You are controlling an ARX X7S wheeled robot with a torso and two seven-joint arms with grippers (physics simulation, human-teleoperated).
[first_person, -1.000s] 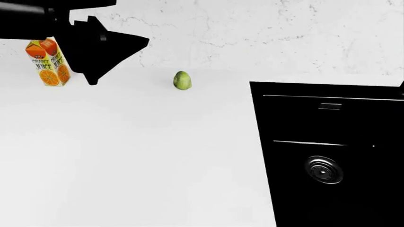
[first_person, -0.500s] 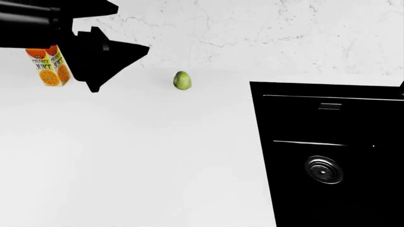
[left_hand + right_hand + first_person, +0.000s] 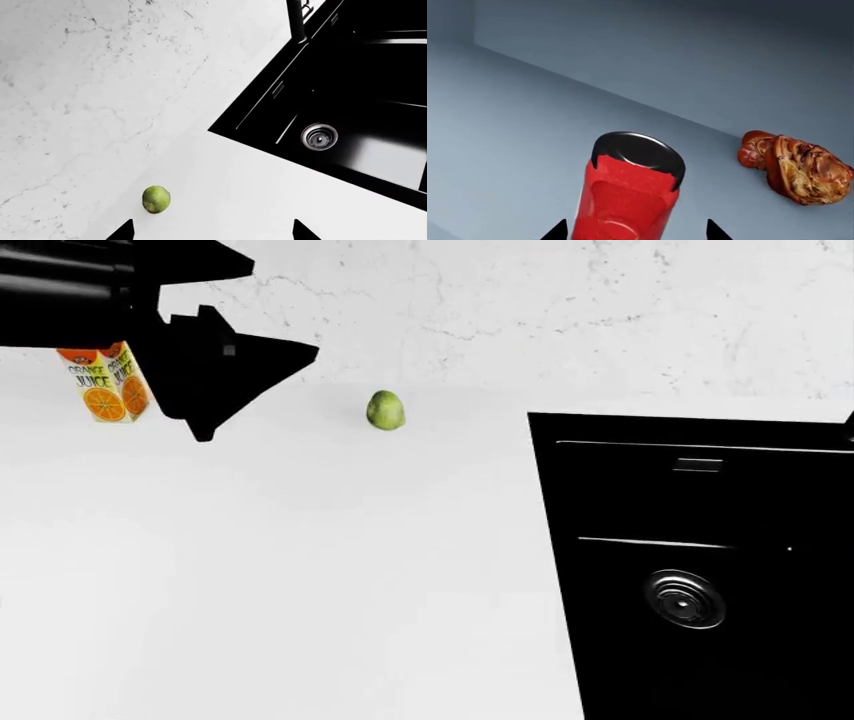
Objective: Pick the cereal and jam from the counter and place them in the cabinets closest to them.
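The jam stands upright on a grey-blue surface, with a brown glazed lump near it. The right gripper has its jaws spread wider than the jar, one tip on either side. Over the white desk, left of the sink (black, inset), the left gripper has its jaws apart and empty — a green fruit lies between it and the sink.

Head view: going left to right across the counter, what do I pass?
orange juice carton → left gripper → green fruit → black sink, its drain toward the near end.
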